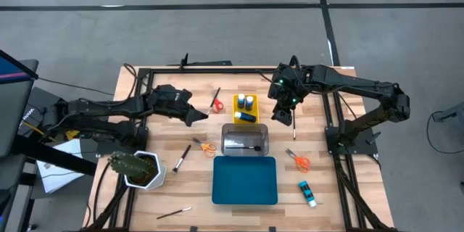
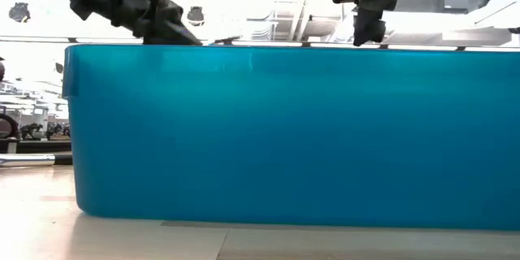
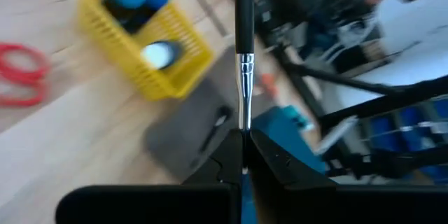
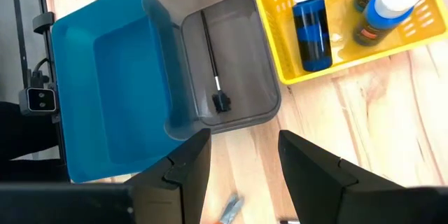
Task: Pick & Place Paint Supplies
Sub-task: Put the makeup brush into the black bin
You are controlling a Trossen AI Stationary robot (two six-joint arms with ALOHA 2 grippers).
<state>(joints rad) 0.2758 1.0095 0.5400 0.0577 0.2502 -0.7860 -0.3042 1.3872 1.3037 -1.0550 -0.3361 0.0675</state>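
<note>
The left end effector (image 3: 243,155) is clamped on a thin dark-handled paintbrush with a silver ferrule (image 3: 243,56), which sticks out straight ahead of the fingers. In the high view this end effector (image 1: 197,117) hangs over the middle of the wooden worktop (image 1: 330,188), just left of the yellow slotted plastic tray (image 1: 236,109) and the clear grey plastic tray (image 1: 264,134).

The right end effector (image 4: 239,155) has its jaws apart and holds nothing; it hovers near the worktop's far edge, to the right of the two trays.

The clear tray already holds one black-handled brush (image 4: 212,70); the yellow one holds small blue paint bottles with white caps (image 4: 312,22). A deep teal-blue plastic bin (image 4: 105,77) sits at the near edge.

The main risk, as I judge it, is the brush itself — gripped at its very end, it could pivot or slip as the arm swings. Released from too high, it could bounce off the clear tray's rim. The two arms are also close, so a crossing move could bring them into contact.
</note>
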